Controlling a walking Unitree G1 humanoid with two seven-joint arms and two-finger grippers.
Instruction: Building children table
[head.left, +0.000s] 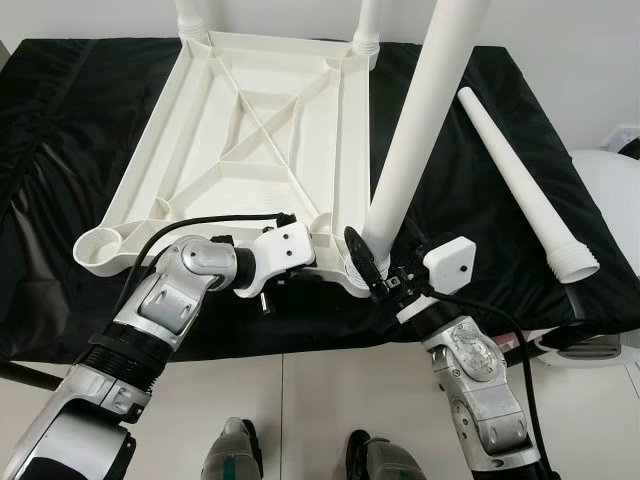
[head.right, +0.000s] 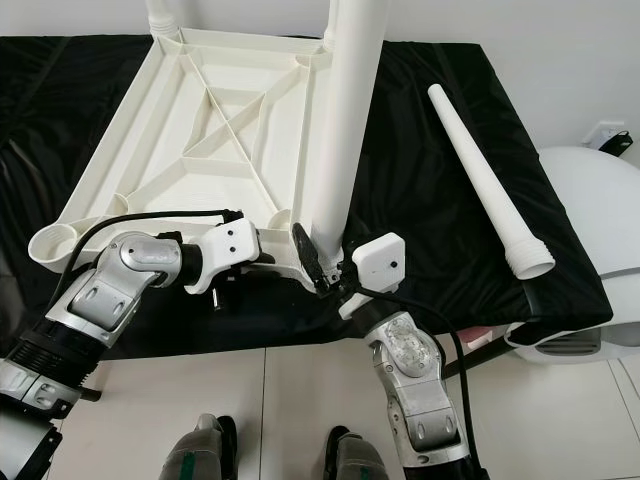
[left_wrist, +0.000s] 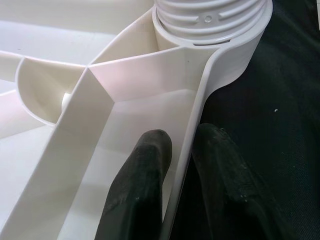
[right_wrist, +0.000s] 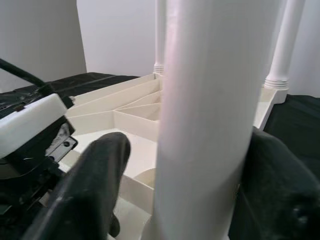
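Leg (right_wrist: 205, 120) upright between right pincer (head.left: 385, 272) fingers.

— Is there anything written on what's in front of you?

— No. I can't read a single word, number or brand mark anywhere.

— Not on the white table top (head.left: 240, 120)?

— Its ribbed underside is plain plastic, no lettering that I can make out.

— And the legs?

— The loose leg (head.left: 520, 185) on the black cloth (head.left: 60, 120) is bare too, and so is the one (right_wrist: 210, 120) in my grip.
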